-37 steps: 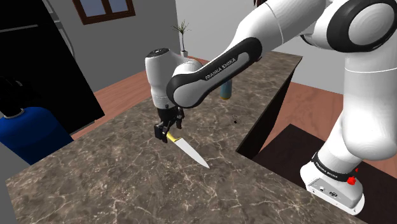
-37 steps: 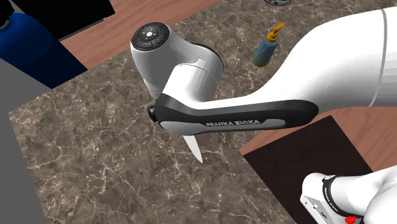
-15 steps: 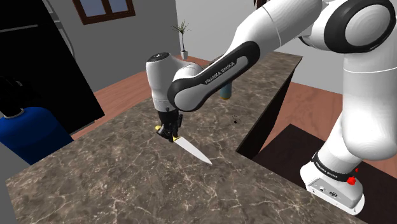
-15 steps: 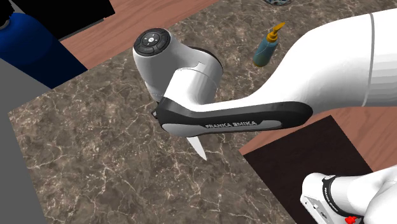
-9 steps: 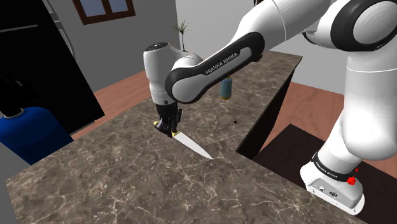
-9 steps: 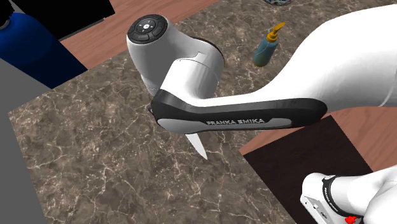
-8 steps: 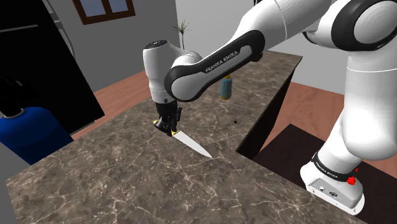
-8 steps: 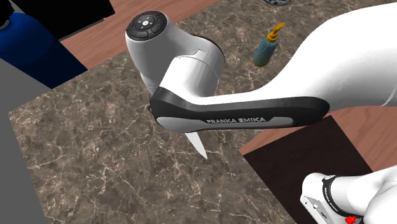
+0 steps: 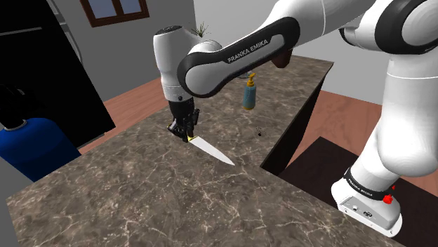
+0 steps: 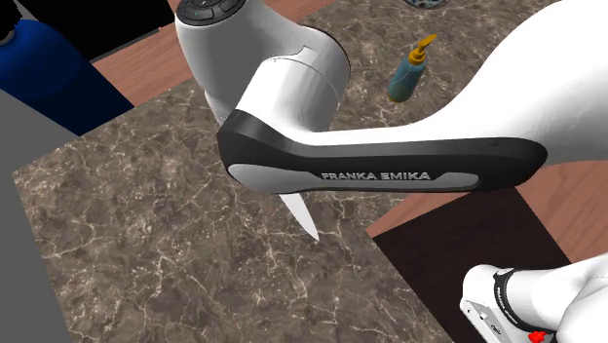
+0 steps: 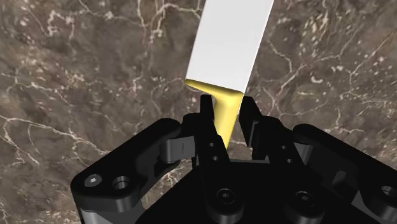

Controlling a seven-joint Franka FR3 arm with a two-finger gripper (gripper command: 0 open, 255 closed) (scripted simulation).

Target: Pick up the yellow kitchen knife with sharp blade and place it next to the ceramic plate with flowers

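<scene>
Claw clenched on the yellow handle of the kitchen knife. In the wrist view the two black fingers clasp the handle from both sides, and the white blade runs straight out ahead of the claw over the dark brown marble table. In the shoulder view the arm reaches down over the middle of the table. The knife slants from the claw down toward the view's right, with the tip low over the table, near its edge; cannot tell if the tip touches. In the second exterior view the blade tip pokes out under the arm's forearm. A teal soap bottle with a yellow pump stands well apart from the knife, further back on the table. A blue container sits off the table at the shoulder view's left.
</scene>
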